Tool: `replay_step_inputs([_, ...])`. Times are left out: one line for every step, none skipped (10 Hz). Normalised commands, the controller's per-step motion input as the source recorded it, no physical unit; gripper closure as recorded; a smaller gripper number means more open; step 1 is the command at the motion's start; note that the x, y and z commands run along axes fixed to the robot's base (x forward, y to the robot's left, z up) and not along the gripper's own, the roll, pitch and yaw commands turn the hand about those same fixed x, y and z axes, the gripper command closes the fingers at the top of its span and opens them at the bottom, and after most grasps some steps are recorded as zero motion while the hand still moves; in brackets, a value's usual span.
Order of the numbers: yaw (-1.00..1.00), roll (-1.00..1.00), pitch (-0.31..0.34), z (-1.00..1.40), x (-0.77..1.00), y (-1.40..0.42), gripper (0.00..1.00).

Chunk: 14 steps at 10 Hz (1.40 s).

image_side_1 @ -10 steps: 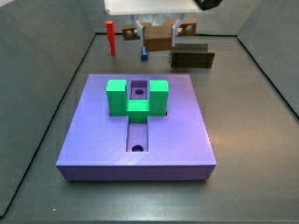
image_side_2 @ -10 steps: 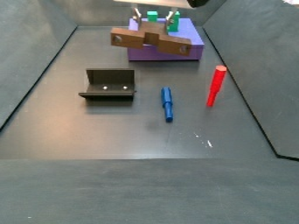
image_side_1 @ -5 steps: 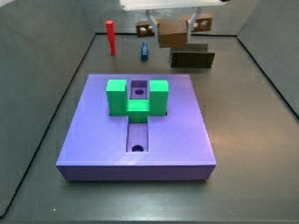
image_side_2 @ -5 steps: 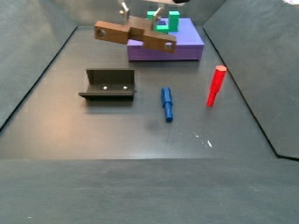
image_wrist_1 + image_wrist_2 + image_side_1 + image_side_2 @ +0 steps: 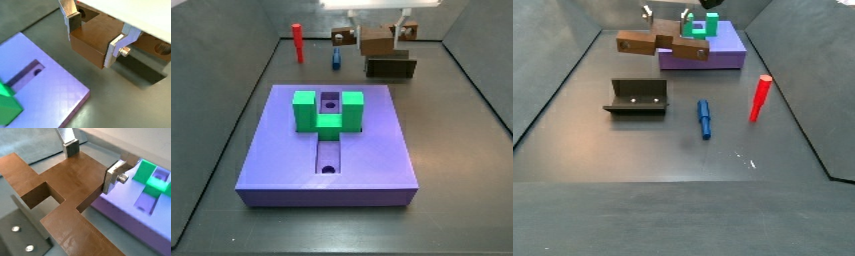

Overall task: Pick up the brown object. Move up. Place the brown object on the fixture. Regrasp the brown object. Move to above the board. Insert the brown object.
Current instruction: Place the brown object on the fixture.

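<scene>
The brown object [image 5: 63,193] is clamped in the gripper [image 5: 93,163] and held aloft, near the board [image 5: 711,53] and well clear of the floor; placement is judged next; lowering onto the fixture [image 5: 636,97] is called for.

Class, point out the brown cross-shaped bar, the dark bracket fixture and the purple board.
Brown bar [image 5: 657,44], side view, its middle.
Fixture [image 5: 636,98], side view, back wall.
Purple board [image 5: 365,170], side view, bare top.
</scene>
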Motion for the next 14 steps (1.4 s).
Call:
replay_step_inputs([0.01,-0.89,0.649,0.0,0.62,-0.06,1.0])
replay_step_inputs([0.0,-0.91,0.606,0.0,0.64,-0.07,1.0])
replay_step_inputs([0.01,-0.97,0.366,0.0,0.59,0.0,1.0])
replay_step_inputs([0.26,-0.59,0.149,0.02,0.26,0.31,1.0])
replay_step_inputs([0.13,-0.13,0.0,0.0,0.0,0.05,1.0])
replay_step_inputs([0.07,-0.59,-0.149,-0.08,0.15,0.24,1.0])
replay_step_inputs([0.0,-0.92,-0.194,0.0,0.36,0.37,1.0])
replay_step_inputs([0.0,-1.0,-0.197,0.0,0.45,0.41,1.0])
replay_step_inputs([0.0,-0.63,-0.129,0.15,0.55,0.12,1.0])
replay_step_inputs([0.0,0.0,0.0,0.17,0.58,0.0,1.0])
replay_step_inputs([-0.01,0.15,0.194,0.0,0.41,0.08,1.0])
replay_step_inputs([0.0,0.06,0.054,-0.21,0.23,0.22,1.0])
replay_step_inputs([0.0,0.0,0.02,-0.31,0.28,0.34,1.0])
replay_step_inputs([0.0,0.0,0.017,-0.27,0.27,0.4,1.0])
